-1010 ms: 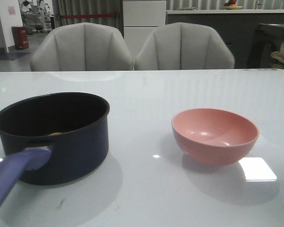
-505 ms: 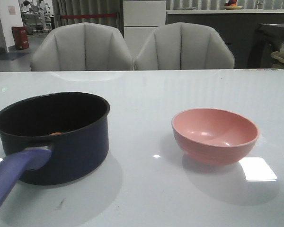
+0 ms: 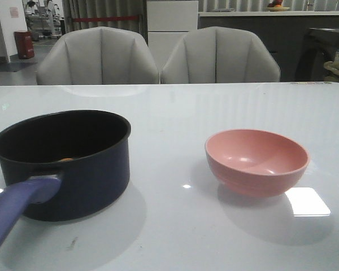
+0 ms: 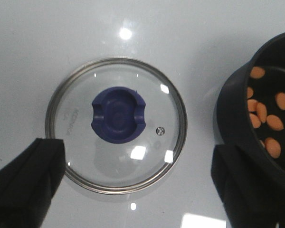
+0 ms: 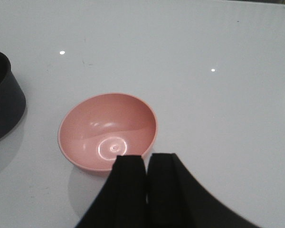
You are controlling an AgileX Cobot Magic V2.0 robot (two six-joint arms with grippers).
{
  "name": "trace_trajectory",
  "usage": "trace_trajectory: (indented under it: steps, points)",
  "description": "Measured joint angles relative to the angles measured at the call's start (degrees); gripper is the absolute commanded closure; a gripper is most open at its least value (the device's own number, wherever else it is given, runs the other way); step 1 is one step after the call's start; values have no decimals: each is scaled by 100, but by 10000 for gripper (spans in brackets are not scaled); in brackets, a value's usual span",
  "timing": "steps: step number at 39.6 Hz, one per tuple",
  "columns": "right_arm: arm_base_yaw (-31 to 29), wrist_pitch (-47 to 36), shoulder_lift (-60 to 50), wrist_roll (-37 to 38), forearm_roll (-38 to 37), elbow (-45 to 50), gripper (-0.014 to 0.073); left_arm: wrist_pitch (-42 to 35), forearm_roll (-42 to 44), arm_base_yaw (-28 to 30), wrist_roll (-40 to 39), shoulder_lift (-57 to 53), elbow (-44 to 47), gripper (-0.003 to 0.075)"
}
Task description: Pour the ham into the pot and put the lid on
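Nothing has moved: ham in pot (lid off).

Pot left, pink bowl right, well apart; bare table between them.

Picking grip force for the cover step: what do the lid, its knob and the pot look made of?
Lid: clear glass, since the table shows through, with a shiny metal rim. Knob: matte blue-purple, probably plastic. Pot: dark navy outside, matte black inside, likely coated metal; its handle looks like plastic.
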Motion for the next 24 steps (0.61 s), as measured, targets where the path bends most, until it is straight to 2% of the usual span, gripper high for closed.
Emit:
trace_trajectory:
  steps: [10, 24]
  points:
    - [0, 4, 0, 0, 0, 0, 449, 252, -71, 24, 0, 1345, -482, 62]
    - [0, 13, 0, 4, 0, 0, 449, 635, -132, 48, 0, 2557, -1221, 62]
